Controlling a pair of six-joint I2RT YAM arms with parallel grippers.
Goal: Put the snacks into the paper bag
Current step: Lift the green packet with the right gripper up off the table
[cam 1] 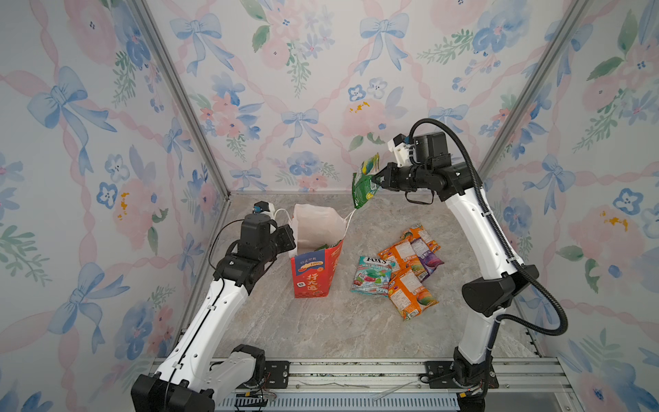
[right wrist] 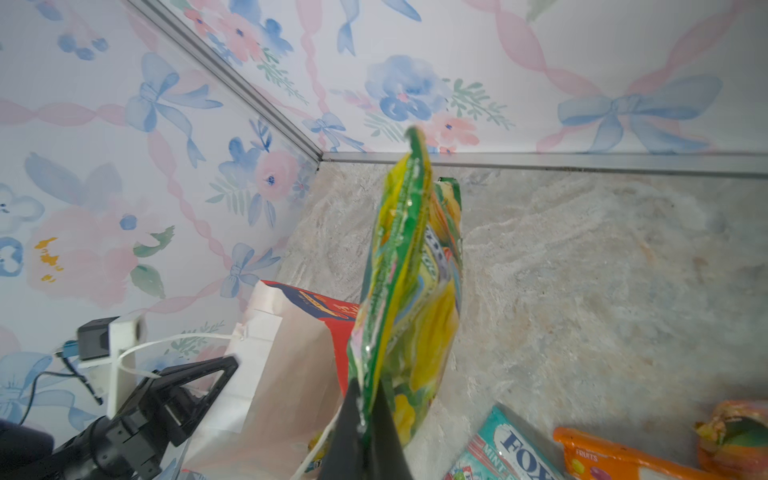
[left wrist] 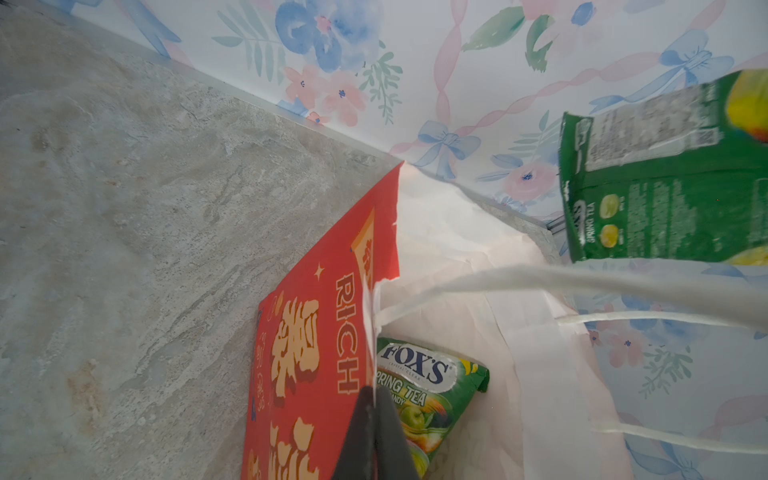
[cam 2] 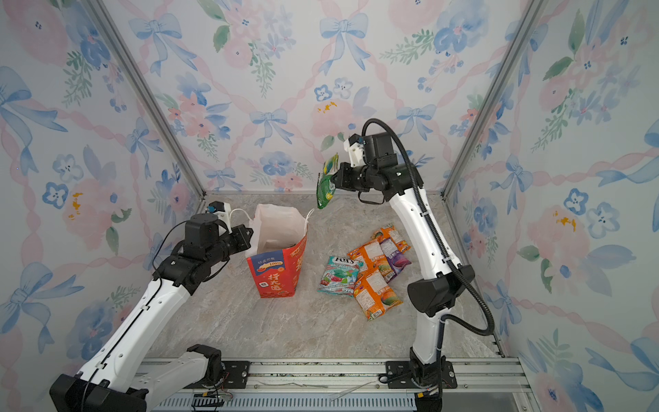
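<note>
The red paper bag (cam 1: pixel 313 276) (cam 2: pixel 274 276) stands open on the marble table, its white inside showing. My left gripper (cam 1: pixel 289 235) (left wrist: pixel 374 395) is shut on the bag's left rim. One green snack (left wrist: pixel 428 386) lies inside the bag. My right gripper (cam 1: pixel 378 178) (right wrist: pixel 365 399) is shut on a green snack packet (cam 1: pixel 365 180) (cam 2: pixel 326 182) (right wrist: pixel 411 291), which hangs in the air above and to the right of the bag's mouth. On the table to the right lie a teal FOX'S packet (cam 1: pixel 371 274), orange packets (cam 1: pixel 410 296) and a purple one (cam 1: pixel 426 258).
The bag's white string handle (cam 1: pixel 351 217) (left wrist: pixel 582 282) sticks up just under the hanging packet. Flowered walls (cam 1: pixel 107 178) close in the back and both sides. A metal rail (cam 1: pixel 356 371) carrying both arm bases runs along the front edge.
</note>
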